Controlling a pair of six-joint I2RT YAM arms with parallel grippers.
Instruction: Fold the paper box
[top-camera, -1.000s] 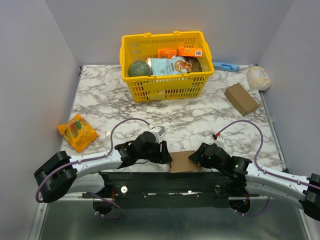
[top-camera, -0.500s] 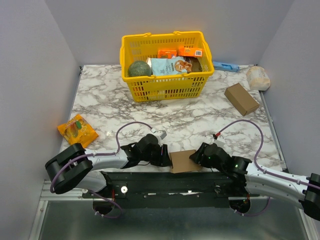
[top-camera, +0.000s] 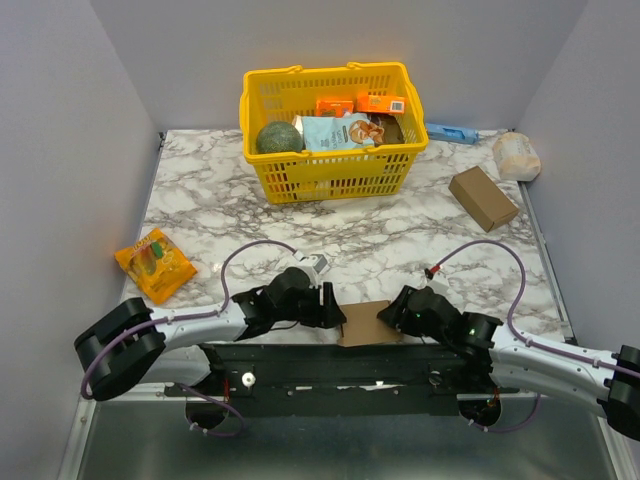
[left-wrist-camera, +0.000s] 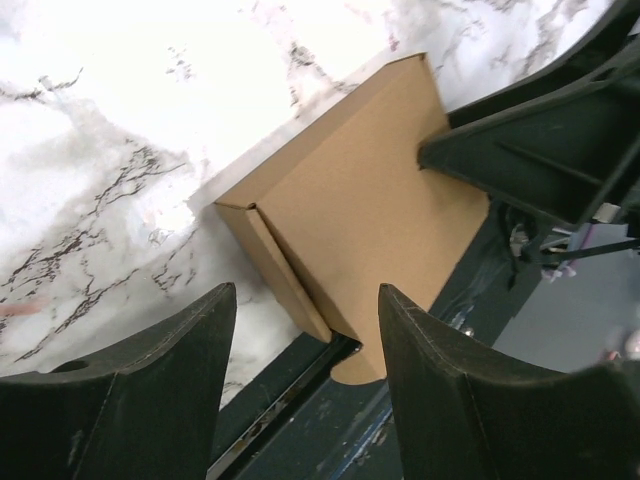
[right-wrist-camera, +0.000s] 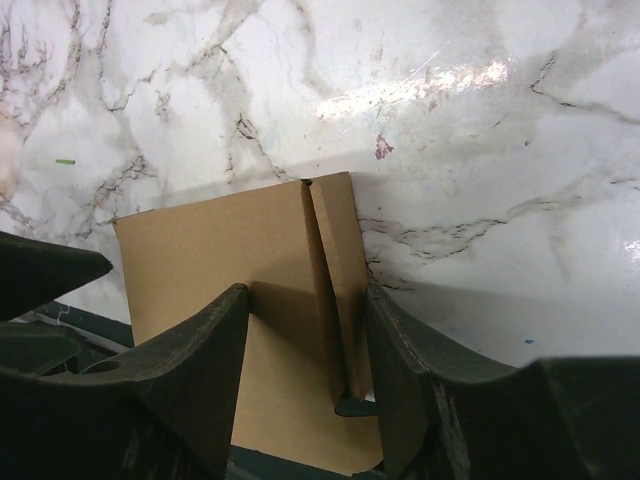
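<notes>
The paper box (top-camera: 363, 323) sits at the counter's (top-camera: 200, 190) 6 o'clock edge, its near side hanging over the dark base rail (top-camera: 330, 362), with the yellow basket (top-camera: 335, 172) well apart at 12 o'clock. The left tool (top-camera: 334, 312) stands at the box's 9 o'clock and the right tool (top-camera: 386, 316) at its 3 o'clock. Both have their jaws part open, and the right may be holding the box.

From each wrist view, a narrow side flap lies between that tool's fingers. It is creased along its line, and it stands up.

I'd say the job is partly done. The end flaps are creased, but the main panel lies flat, with the walls raised but no tabs tucked.
</notes>
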